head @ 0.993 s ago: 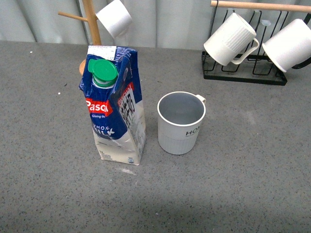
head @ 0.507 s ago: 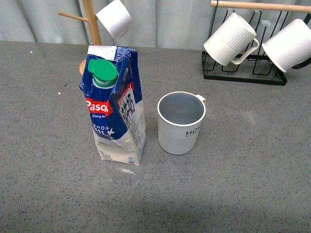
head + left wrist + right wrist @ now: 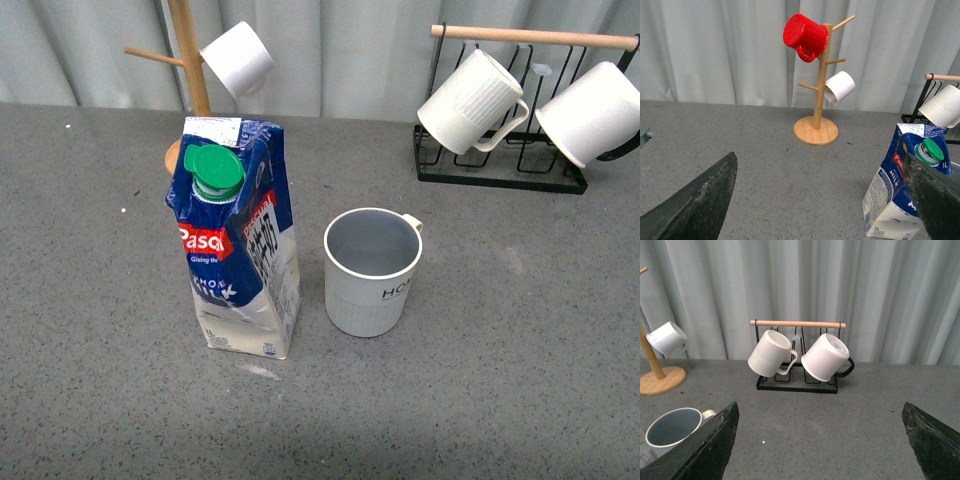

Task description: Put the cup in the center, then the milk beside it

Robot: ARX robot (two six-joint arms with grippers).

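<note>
Nothing on the table has shifted, only the front view tilts slightly: smooth white "HOME" cup [image 3: 371, 271] stands centred, blue-and-white green-capped milk carton [image 3: 236, 250] upright just left of it, both my grippers [image 3: 815, 200] [image 3: 820, 440] spread and empty.

Five mugs show: the cup [image 3: 371, 270], a ribbed mug [image 3: 468, 90], two plain white mugs [image 3: 238, 58] [image 3: 590, 110], one red mug [image 3: 805, 36]. One milk carton [image 3: 238, 250]. Two racks [image 3: 817, 95] [image 3: 500, 160].
</note>
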